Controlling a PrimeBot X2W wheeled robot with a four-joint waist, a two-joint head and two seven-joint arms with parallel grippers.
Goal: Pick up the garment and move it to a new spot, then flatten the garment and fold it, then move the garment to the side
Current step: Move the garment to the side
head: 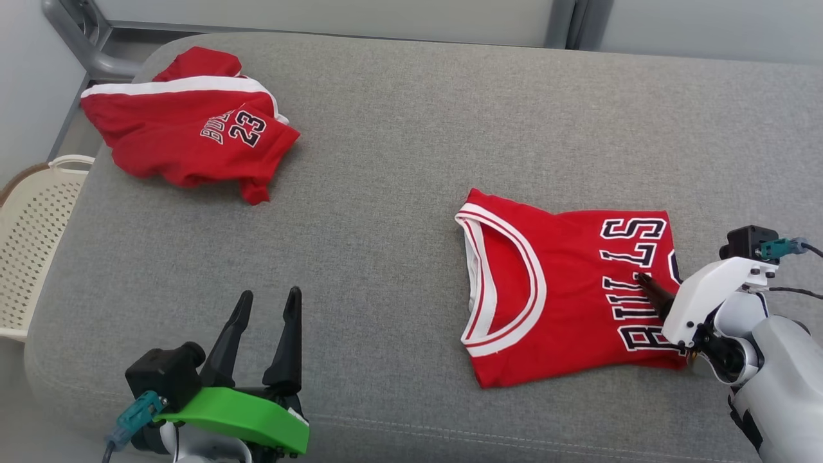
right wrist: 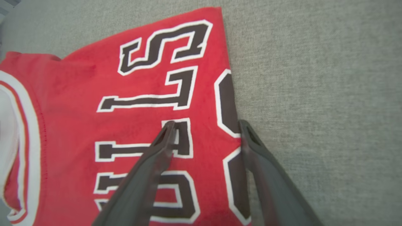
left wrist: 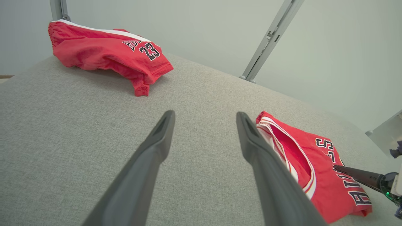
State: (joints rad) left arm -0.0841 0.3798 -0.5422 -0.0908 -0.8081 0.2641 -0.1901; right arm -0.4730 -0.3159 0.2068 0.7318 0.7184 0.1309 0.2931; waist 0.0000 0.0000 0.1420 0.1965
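Observation:
The garment, a folded red jersey (head: 566,296) with white trim and black BULLS lettering, lies flat at the right of the grey cushion (head: 386,193). My right gripper (head: 646,283) stands open over its right edge. In the right wrist view the right gripper (right wrist: 206,124) has one finger over the letters of the jersey (right wrist: 62,94) and the other along the fabric's edge, with nothing held. My left gripper (head: 270,294) is open above bare cushion at the lower left, well apart from the jersey (left wrist: 326,188). The left wrist view shows the left gripper (left wrist: 205,113) pointing between the two garments.
Crumpled red shorts (head: 186,128) with a white stripe and the number 23 lie at the back left, also in the left wrist view (left wrist: 106,50). A cream perforated basket (head: 32,225) stands off the cushion's left edge. Grey metal posts (head: 77,32) rise behind.

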